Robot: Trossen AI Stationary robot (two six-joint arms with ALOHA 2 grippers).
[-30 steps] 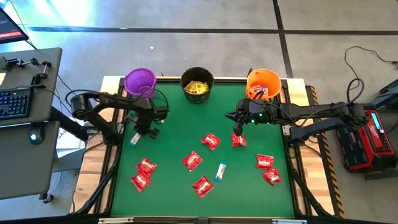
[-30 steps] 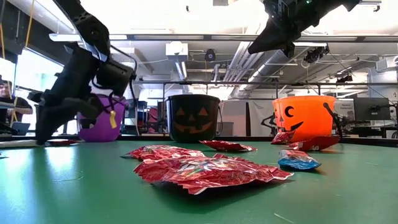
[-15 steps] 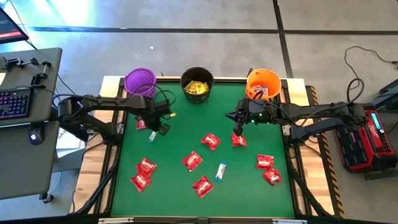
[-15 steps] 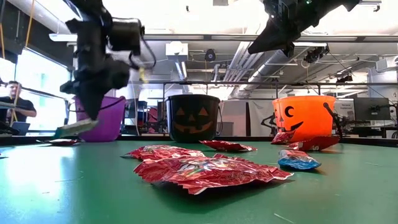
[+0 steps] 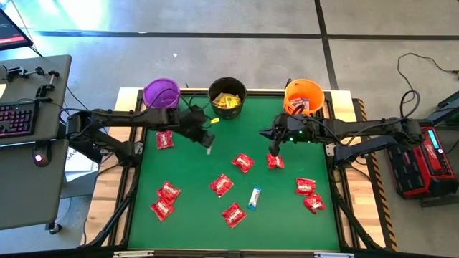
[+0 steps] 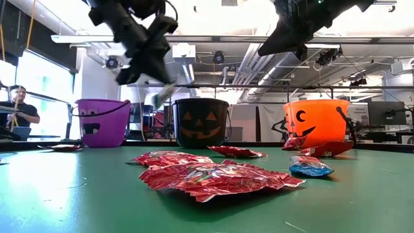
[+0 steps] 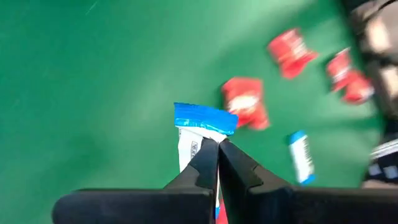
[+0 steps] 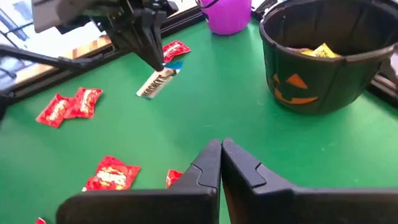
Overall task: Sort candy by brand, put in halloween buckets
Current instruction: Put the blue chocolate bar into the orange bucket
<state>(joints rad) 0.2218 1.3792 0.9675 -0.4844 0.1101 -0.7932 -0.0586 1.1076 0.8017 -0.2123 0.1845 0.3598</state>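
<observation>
My left gripper (image 5: pixel 206 137) hangs above the green table (image 5: pixel 201 168) just in front of the black bucket (image 5: pixel 227 97), shut on a white-and-blue bar (image 8: pixel 157 83). The black bucket holds yellow packets. A purple bucket (image 5: pixel 161 93) stands at the far left and an orange one (image 5: pixel 304 97) at the far right. My right gripper (image 5: pixel 275 149) hovers shut with nothing in it, over a red packet (image 5: pixel 275 162) in front of the orange bucket. My left gripper pinches the bar between its two fingers, close to its blue end (image 7: pixel 204 119). The fingers (image 8: pixel 155 55) slant down from the table's left. The bar (image 6: pixel 163 96) hangs tilted below them, clear of the table.
Several red packets lie flat on the table: one (image 5: pixel 165 140) near the purple bucket, two (image 5: pixel 165 201) at the near left, some (image 5: pixel 231 186) in the middle, two (image 5: pixel 309 195) at the right. Another white-and-blue bar (image 5: pixel 254 197) lies near the middle.
My left gripper has risen and swung from the table's left side, by the purple bucket, toward the black bucket, tipping up from pointing steeply down. The white-and-blue bar has gone with it, lifted clear of the table. The right arm has kept still.
</observation>
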